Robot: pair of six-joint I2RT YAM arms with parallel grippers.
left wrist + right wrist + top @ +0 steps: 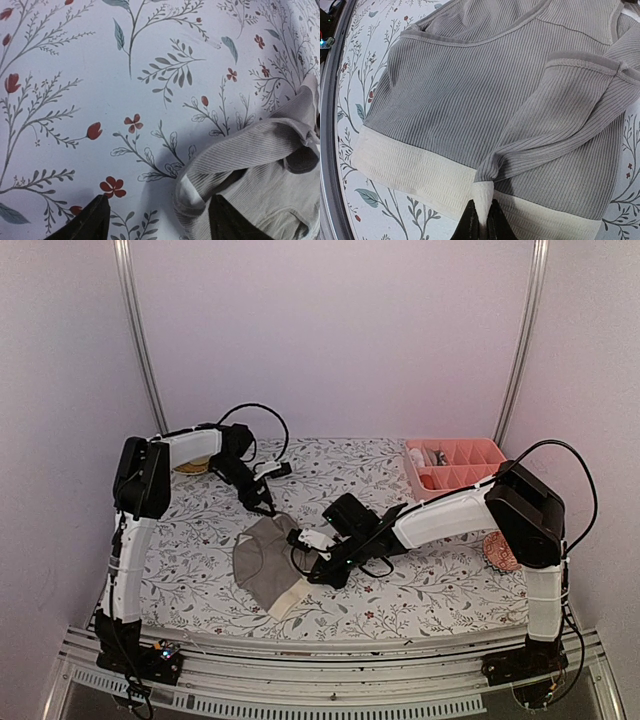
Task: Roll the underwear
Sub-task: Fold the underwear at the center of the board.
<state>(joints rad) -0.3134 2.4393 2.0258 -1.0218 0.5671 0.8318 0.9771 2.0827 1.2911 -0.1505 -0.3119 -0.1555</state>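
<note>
In the top view, the underwear (265, 562) lies on the floral table cover (420, 590), left of centre and towards the near edge. Its long axis runs from far to near, slanting slightly right as it comes towards you, and the cream waistband (287, 598) is at the near end. Your left gripper (265, 504) hangs over the far edge of the cloth. Your right gripper (298, 538) meets the cloth's right side. A pink divided tray (455, 465) sits at the far right, and a round pink knitted ball (499, 552) lies beside the right arm's upright.

On your left wrist camera, the two dark fingers (87, 223) stand well apart at the bottom of the view and hold nothing. The ribbed underwear (250, 165) comes in from the lower right. Its rumpled edge reaches into the gap and passes under the right-hand finger, though you cannot tell whether that finger touches it.

On your right wrist camera, the underwear (470, 95) fills the view. The waistband (405, 167) runs as a band from the left down to the lower right, with the taupe ribbed body above it. A flap is folded over from the right. Your right gripper (481, 222) has its fingers pressed together, pinching a turned-up corner of the cream waistband.
</note>
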